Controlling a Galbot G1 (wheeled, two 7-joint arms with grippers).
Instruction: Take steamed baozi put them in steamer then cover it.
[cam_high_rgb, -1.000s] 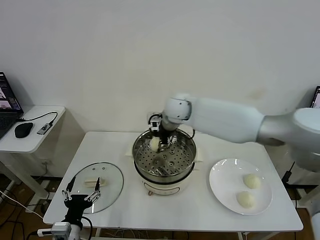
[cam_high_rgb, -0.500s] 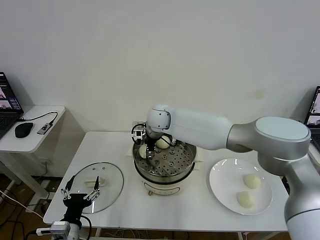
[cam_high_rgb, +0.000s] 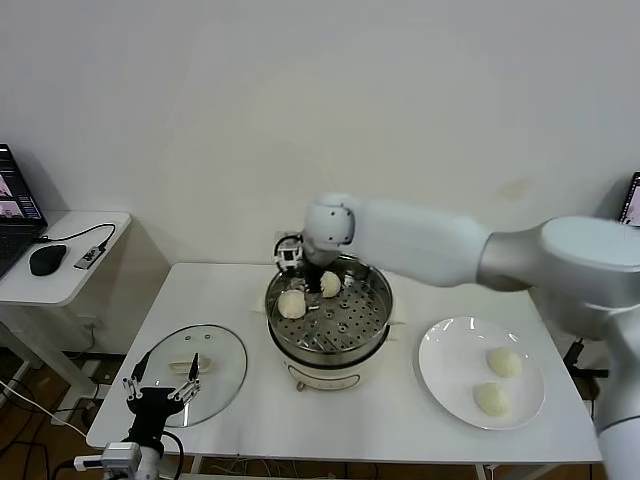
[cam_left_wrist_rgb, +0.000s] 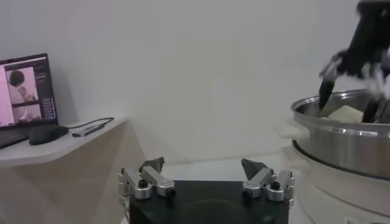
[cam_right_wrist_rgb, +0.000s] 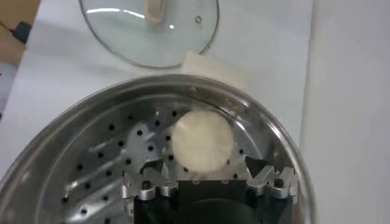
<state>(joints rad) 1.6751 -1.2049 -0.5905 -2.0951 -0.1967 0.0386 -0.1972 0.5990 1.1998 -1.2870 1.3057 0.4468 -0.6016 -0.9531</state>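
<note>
- The right arm reached in from the robot's right across the tabletop (cam_high_rgb: 400, 420), its right gripper (cam_high_rgb: 300, 262) poised over the far left rim of the steamer (cam_high_rgb: 328, 325), jaws spread and empty.
- Two steamed baozi (cam_high_rgb: 292, 303) sat on the perforated tray just below that gripper; two more lay on the white plate (cam_high_rgb: 445, 375) to the right.
- The cover (cam_high_rgb: 195, 372) lay flat on the tabletop left of the steamer.
- The left gripper (cam_high_rgb: 160, 393) was held level well above the tabletop's near edge, beside the cover, jaws spread, holding nothing.
</note>
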